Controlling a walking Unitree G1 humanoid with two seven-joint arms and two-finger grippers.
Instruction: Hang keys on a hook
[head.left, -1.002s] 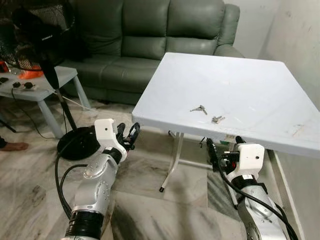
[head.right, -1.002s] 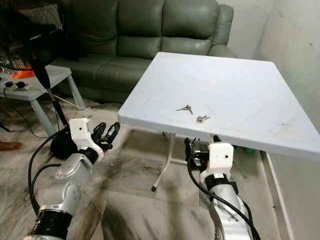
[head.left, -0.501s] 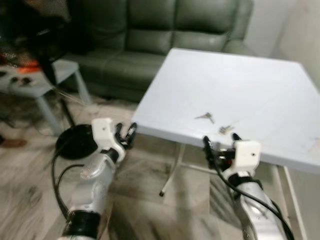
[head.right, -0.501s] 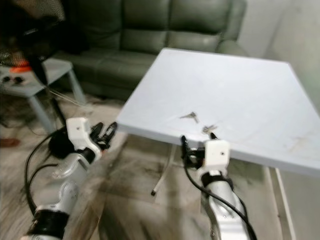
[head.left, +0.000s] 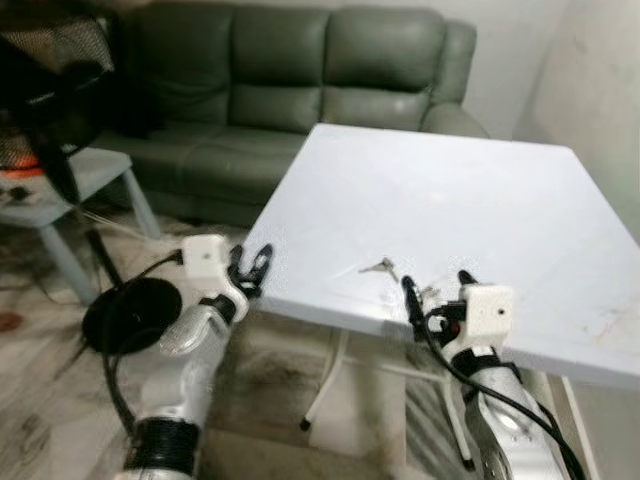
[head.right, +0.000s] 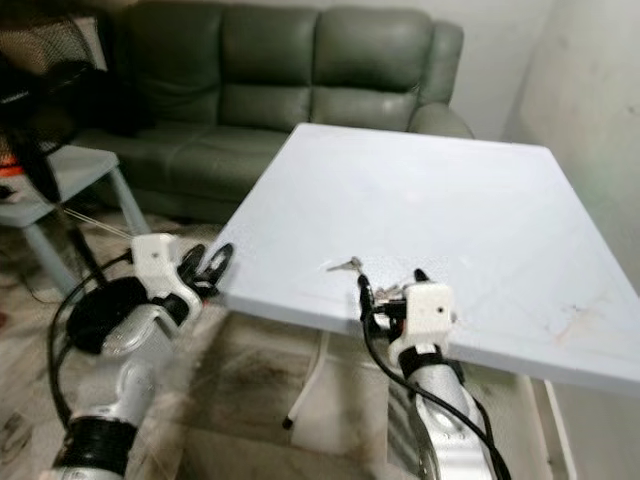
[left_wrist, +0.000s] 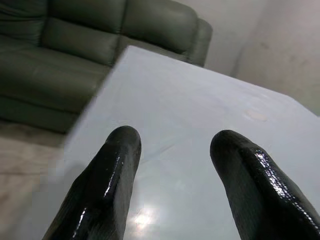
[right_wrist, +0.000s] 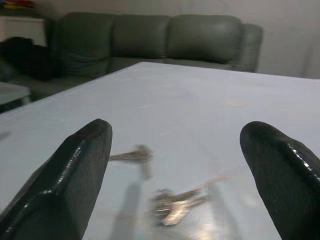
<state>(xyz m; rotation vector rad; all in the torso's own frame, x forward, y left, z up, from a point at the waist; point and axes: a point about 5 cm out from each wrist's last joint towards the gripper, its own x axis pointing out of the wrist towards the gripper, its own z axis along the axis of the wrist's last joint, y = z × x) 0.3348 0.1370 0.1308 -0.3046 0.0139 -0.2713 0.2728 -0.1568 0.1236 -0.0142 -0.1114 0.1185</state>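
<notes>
The robot is standing at the near edge of a white square table (head.left: 480, 190), with a green leather sofa (head.left: 300, 70) behind it at twelve o'clock. Two small bunches of keys are lying on the tabletop close to that near edge: one set of keys (head.left: 378, 267) at about eleven o'clock from the right gripper (head.left: 437, 288), and a second set of keys (right_wrist: 175, 201) just past that gripper's fingertips, almost between them in the right wrist view, though blurred. The right gripper is hovering a little above the table with its fingers spread wide and gripping nothing. The left gripper (head.left: 250, 268) is hanging just off the table's left corner, at nine o'clock from the keys, its fingers also parted and empty. A standing fan (head.left: 60, 150) and a low grey side table (head.left: 70, 180) are sitting at ten o'clock. No hook can be made out.

The step in hand looks like the reach for the nearer keys. The risk is that flat, thin keys on a slick surface are likely to skid away, or off the near edge, if the fingers close too high or push forward first. The two bunches are also lying close enough that a wide grasp could drag both.
</notes>
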